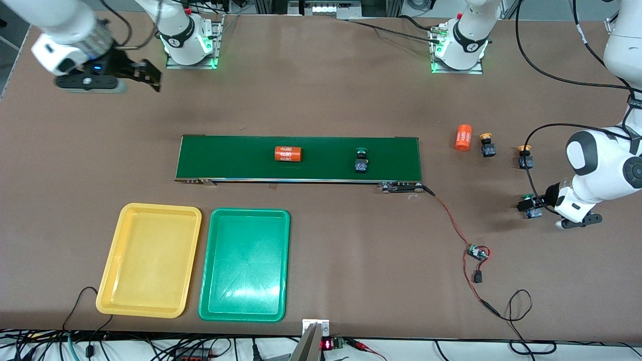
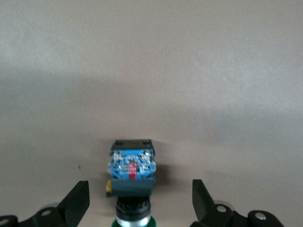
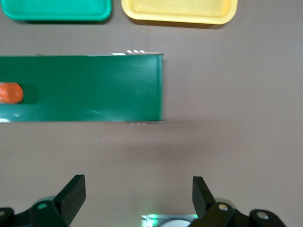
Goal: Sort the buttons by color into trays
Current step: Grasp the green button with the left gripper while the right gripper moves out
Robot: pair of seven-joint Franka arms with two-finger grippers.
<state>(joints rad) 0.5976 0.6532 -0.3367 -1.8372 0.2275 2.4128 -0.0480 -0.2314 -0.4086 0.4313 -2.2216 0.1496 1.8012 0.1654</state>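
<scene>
A green-capped button [image 2: 131,172] lies on its side on the table at the left arm's end, between the fingers of my left gripper [image 2: 140,203]. That gripper [image 1: 529,205] is open, with a gap showing on each side of the button [image 1: 534,212]. Two yellow-capped buttons [image 1: 486,144] [image 1: 525,156] lie farther from the camera. Another green button [image 1: 361,160] sits on the conveyor belt [image 1: 241,158]. The yellow tray [image 1: 150,259] and the green tray [image 1: 245,264] lie side by side near the front edge. My right gripper [image 1: 146,75] waits open and holds nothing.
One orange "4680" cylinder [image 1: 288,154] lies on the belt and another [image 1: 464,137] lies beside the yellow buttons. A red cable with small circuit boards [image 1: 476,253] runs from the belt's end toward the front edge. The right wrist view shows the belt's end [image 3: 80,87] and both trays [image 3: 57,12] [image 3: 180,12].
</scene>
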